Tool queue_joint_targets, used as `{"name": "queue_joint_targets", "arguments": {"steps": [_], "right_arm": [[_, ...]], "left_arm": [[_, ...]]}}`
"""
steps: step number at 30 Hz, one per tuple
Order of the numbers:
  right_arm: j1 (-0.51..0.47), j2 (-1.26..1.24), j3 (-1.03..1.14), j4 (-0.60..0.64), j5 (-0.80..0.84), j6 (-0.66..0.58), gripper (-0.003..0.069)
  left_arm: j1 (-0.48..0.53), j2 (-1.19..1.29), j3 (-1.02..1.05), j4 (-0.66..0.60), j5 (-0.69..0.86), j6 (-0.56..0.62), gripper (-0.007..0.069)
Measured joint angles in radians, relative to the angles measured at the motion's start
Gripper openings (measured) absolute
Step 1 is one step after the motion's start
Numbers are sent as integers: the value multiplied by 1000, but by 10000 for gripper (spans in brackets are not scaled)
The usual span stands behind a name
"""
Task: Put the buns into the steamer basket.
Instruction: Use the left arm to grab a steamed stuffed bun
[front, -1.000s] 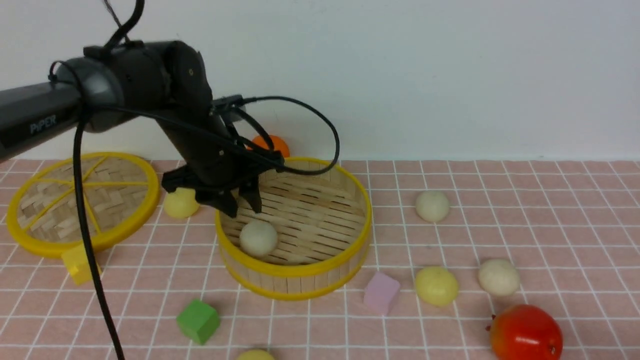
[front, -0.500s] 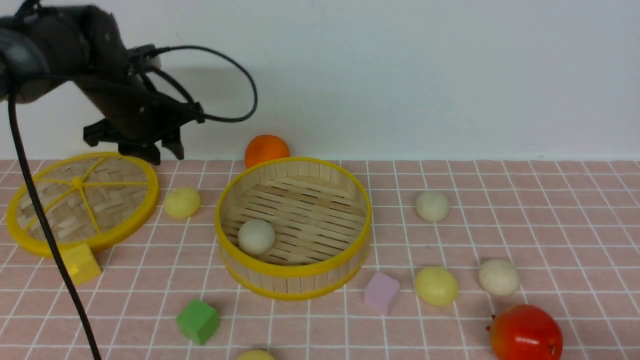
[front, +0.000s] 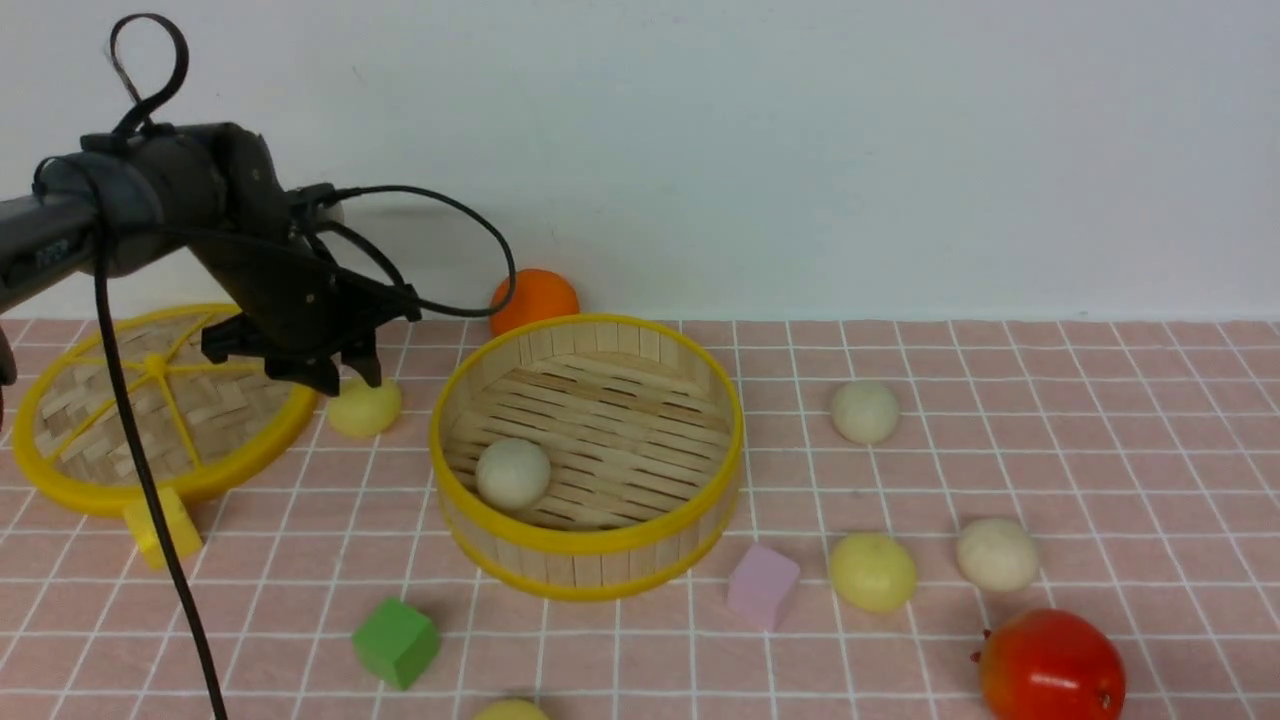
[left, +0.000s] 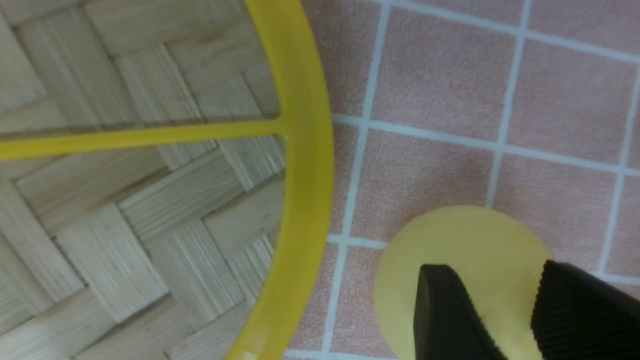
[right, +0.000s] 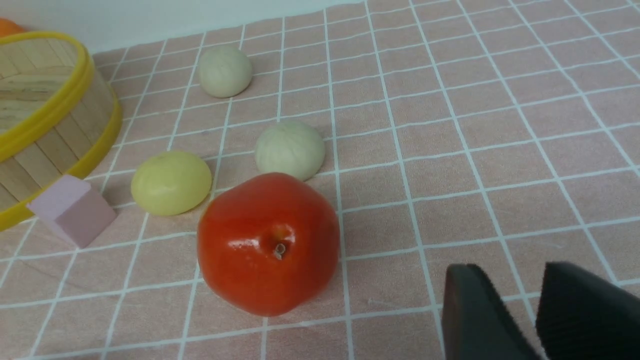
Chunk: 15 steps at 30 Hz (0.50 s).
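I am at the pick-up step. My left tool (front: 338, 375) hangs just above a pale yellow bun (front: 365, 410) that lies on the bench (front: 1100, 450) between the flat woven lid (front: 70, 430) on the left and the steamer basket (front: 590, 545). Its ribbed black fingers stand apart with nothing between them, poised over the bun's top. One off-white bun (front: 513, 473) already sits on the basket's slatted floor, near its left wall.

Next, I judge, I should drop straight down so the fingers straddle the bun's widest part, then close gently. It is smooth, round and looks soft, so it may roll or squash. The lid's yellow rim lies just beside it, so I have little room on that side.

Four more buns wait: two off-white (front: 865, 411) (front: 997, 553) and one yellow (front: 873, 571) to the right, and another yellow (front: 510, 710) at the near edge. My right tool (right: 507, 270) idles, fingers parted and empty, near the glossy red fruit (right: 268, 242).
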Motion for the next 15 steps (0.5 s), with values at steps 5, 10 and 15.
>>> {"name": "queue_joint_targets", "arguments": {"steps": [5,10,15], "right_arm": [[0,0,0,0,0,0,239],[0,0,0,0,0,0,239],[0,0,0,0,0,0,239]], "left_arm": [[0,1,0,-3,1,5,249],[0,1,0,-3,1,7,80],[0,-4,-21,-3,48,7,13]]}}
